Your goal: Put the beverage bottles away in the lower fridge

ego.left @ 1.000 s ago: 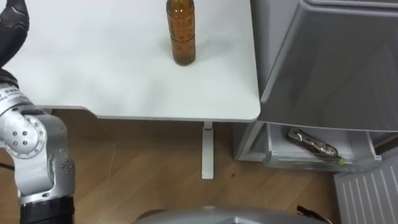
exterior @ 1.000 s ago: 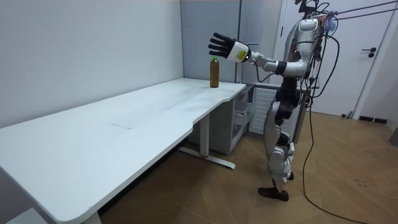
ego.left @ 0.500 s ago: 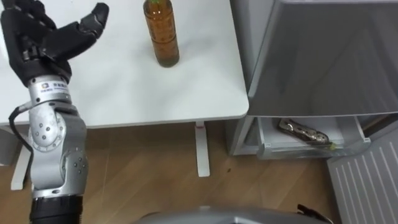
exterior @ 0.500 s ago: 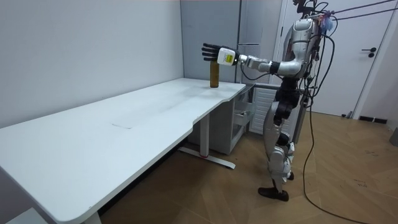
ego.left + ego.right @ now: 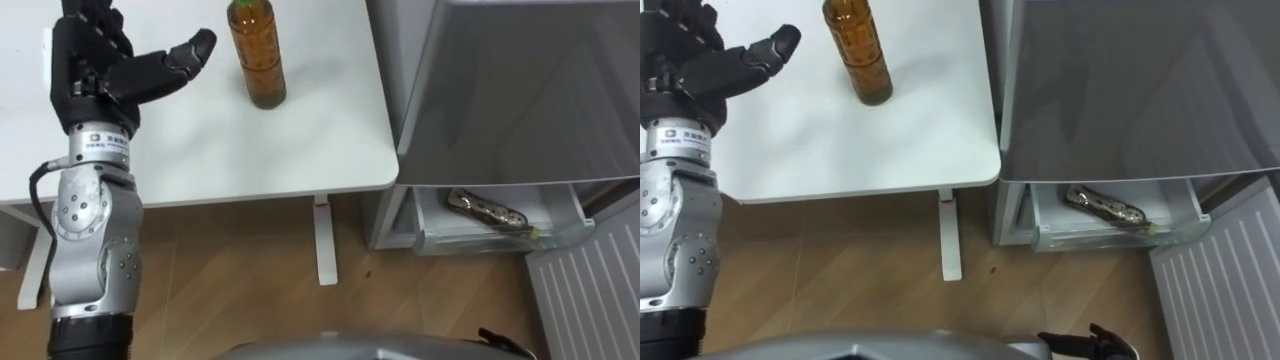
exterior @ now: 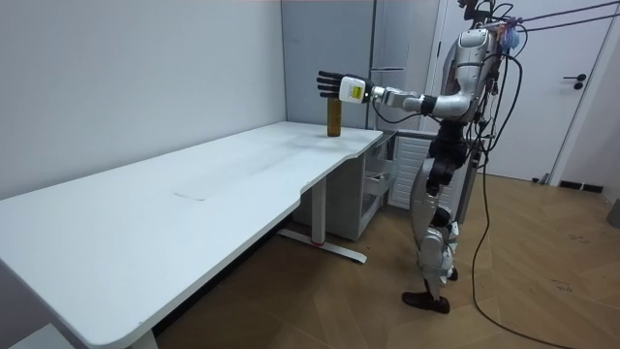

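Observation:
An amber drink bottle (image 5: 258,55) stands upright near the right end of the white table (image 5: 250,150); in the room view the bottle (image 6: 334,114) is at the table's far corner. My left hand (image 5: 100,70) is held out over the table just left of the bottle, open, thumb pointing toward it with a small gap between them. Another bottle (image 5: 487,212) lies on its side in the open lower compartment of the grey fridge (image 5: 520,90). I stand in front of the table's end and the fridge.
The fridge's lower door (image 5: 590,300) hangs open at the lower right. The table's leg (image 5: 322,240) stands on the wooden floor close to the fridge. A white door (image 6: 581,97) is behind me in the room view.
My left hand has come down from a raised position and moved right, closer to the bottle. The eye views shifted as my head turned. The bottle has not moved.

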Tool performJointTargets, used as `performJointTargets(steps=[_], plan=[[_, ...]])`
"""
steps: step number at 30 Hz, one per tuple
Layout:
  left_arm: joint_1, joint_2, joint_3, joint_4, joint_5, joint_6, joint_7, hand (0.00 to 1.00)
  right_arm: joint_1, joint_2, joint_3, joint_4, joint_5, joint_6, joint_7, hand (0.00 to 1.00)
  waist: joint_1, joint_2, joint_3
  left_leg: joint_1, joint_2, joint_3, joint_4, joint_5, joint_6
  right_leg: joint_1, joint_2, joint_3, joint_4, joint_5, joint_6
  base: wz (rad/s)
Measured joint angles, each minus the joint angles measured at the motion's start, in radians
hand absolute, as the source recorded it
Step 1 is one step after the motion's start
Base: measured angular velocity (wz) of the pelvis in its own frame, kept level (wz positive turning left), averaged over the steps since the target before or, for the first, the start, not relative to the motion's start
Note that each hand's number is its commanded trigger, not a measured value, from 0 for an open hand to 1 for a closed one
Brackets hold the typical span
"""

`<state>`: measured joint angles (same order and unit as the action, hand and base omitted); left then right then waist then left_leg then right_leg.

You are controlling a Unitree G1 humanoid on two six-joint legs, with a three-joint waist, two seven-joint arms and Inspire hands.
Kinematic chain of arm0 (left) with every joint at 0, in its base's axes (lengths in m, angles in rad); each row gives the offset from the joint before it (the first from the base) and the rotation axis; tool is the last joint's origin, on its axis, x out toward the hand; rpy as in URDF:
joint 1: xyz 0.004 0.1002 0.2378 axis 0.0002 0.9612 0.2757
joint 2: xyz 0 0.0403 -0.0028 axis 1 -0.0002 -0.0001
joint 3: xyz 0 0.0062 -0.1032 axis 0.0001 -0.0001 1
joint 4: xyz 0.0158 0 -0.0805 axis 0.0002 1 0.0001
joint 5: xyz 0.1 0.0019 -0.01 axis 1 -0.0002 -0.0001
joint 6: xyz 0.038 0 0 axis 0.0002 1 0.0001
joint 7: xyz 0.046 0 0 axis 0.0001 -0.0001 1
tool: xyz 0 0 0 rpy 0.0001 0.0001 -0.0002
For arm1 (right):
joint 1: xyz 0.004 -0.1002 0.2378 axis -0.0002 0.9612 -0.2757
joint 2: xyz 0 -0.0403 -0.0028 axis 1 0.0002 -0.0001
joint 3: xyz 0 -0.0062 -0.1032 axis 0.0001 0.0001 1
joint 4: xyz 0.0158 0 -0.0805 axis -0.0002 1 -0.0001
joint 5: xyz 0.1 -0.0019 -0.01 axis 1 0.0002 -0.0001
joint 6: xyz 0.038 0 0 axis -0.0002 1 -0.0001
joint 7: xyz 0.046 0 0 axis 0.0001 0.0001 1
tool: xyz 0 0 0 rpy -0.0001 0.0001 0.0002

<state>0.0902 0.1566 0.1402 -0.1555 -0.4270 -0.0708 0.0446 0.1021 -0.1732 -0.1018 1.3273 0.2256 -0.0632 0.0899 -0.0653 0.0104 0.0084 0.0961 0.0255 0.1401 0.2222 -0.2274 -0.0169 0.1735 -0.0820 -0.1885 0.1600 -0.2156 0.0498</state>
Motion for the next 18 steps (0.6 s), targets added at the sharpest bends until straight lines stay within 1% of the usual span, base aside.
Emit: performJointTargets(steps=[7, 11, 16, 18], plan=[[0.0, 0.0, -0.008, 0.0, 0.008, 0.002, -0.025, 0.0, -0.001, 0.0, 0.0, 0.0, 0.001, 0.0, 0.0, 0.0, -0.014, 0.002, -0.0017, 0.002, 0.0, 0.001, 0.0, 0.0, 0.0, -0.001, 0.0, 0.002, 0.007, 0.0, 0.0, 0.0], [0.0, 0.0, -0.033, 0.0, 0.007, 0.018, -0.025, 0.0, -0.003, 0.0, 0.001, -0.001, 0.001, 0.011, -0.002, 0.0, -0.016, 0.002, -0.0023, 0.004, 0.0, 0.002, 0.001, 0.0, 0.0, -0.001, 0.0, 0.003, 0.008, 0.0, 0.0, 0.0], [-0.014, 0.0, -0.056, 0.027, 0.006, 0.023, -0.017, 0.0, -0.004, 0.0, 0.001, 0.0, 0.001, 0.013, 0.001, 0.0, -0.02, -0.003, 0.0004, 0.013, 0.001, 0.013, 0.0, 0.001, 0.001, 0.001, 0.0, 0.018, 0.009, 0.0, 0.0, -0.07], [-0.015, 0.0, -0.058, 0.033, 0.007, 0.026, -0.018, 0.0, -0.005, 0.0, 0.0, 0.0, 0.0, 0.014, 0.005, 0.0, -0.028, -0.006, 0.0021, 0.017, 0.002, 0.019, -0.002, 0.001, 0.001, 0.001, 0.0, 0.024, 0.01, 0.001, 0.0, -0.09]])
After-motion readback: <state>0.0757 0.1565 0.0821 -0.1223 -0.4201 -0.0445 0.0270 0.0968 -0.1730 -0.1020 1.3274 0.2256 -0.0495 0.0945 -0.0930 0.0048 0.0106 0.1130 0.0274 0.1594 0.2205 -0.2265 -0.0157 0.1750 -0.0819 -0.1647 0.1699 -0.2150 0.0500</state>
